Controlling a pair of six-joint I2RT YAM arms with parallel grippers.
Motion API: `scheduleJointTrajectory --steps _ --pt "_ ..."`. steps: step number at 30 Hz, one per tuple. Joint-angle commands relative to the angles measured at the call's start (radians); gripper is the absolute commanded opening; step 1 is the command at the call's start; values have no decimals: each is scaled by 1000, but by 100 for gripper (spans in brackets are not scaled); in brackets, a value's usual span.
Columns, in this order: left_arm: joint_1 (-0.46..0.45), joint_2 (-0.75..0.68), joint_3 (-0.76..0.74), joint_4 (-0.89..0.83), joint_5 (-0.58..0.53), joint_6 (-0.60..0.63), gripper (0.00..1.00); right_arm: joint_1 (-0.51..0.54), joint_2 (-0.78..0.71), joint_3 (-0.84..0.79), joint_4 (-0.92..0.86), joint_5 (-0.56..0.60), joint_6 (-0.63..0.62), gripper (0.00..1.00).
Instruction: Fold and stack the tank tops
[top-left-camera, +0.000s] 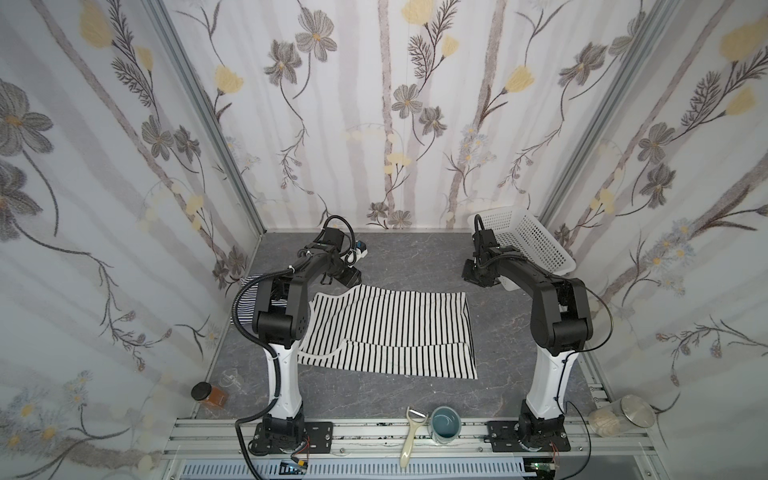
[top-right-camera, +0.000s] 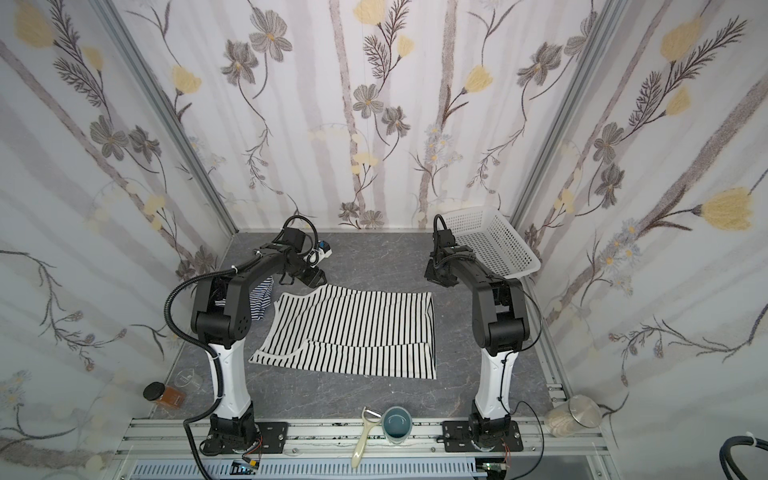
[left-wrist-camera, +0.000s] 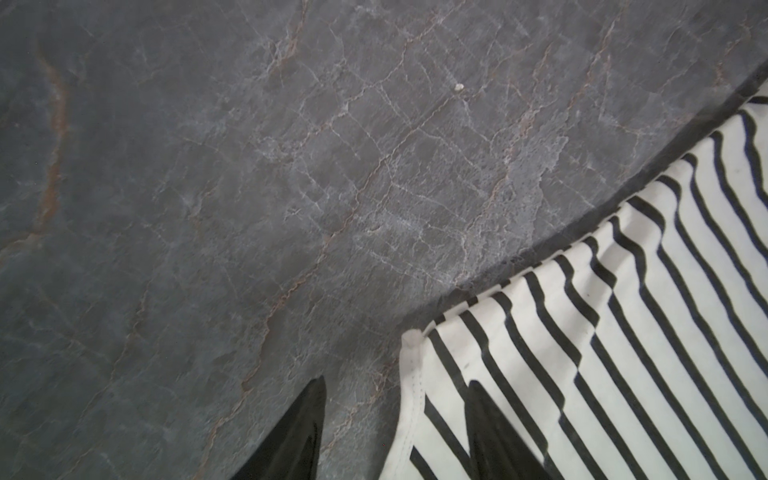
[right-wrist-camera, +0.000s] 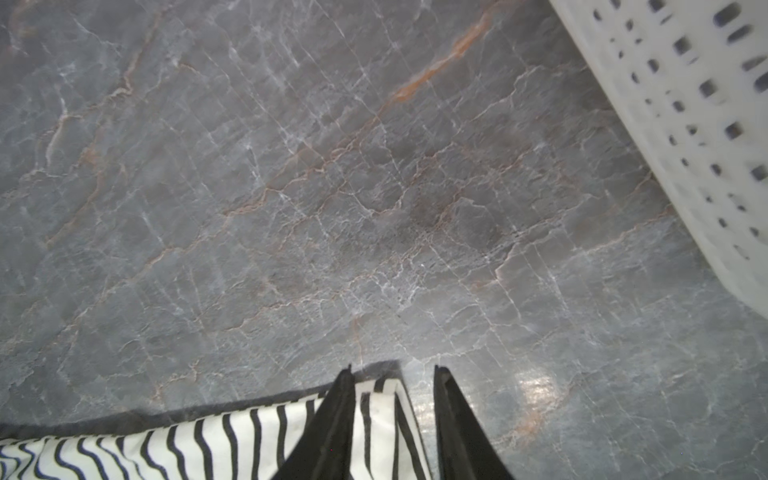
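The wide-striped top (top-left-camera: 395, 328) lies flat near the basket (top-left-camera: 536, 241). The right gripper (right-wrist-camera: 392, 368) hangs part open over the corner nearest the basket, apparently pinching nothing. The left gripper (left-wrist-camera: 397, 380), half open and empty, straddles the corner farther off. The fine-striped top (top-left-camera: 249, 299) lies crumpled farthest from the basket.

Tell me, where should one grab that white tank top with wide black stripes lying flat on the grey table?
Probably by its two far corners, coming down from above at the far edge. The white tank top with wide black stripes lies flat, so only its edges offer a lip: the strap corner and the hem corner, where one jaw could slip underneath.
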Motion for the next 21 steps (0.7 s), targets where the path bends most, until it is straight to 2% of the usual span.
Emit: scheduleJointTrajectory --steps 1,21 --pt "-8 22 17 9 -3 -13 53 5 19 -8 25 4 -2 34" --pt "-21 69 43 20 4 -46 52 41 54 -21 13 -47 -25 34"
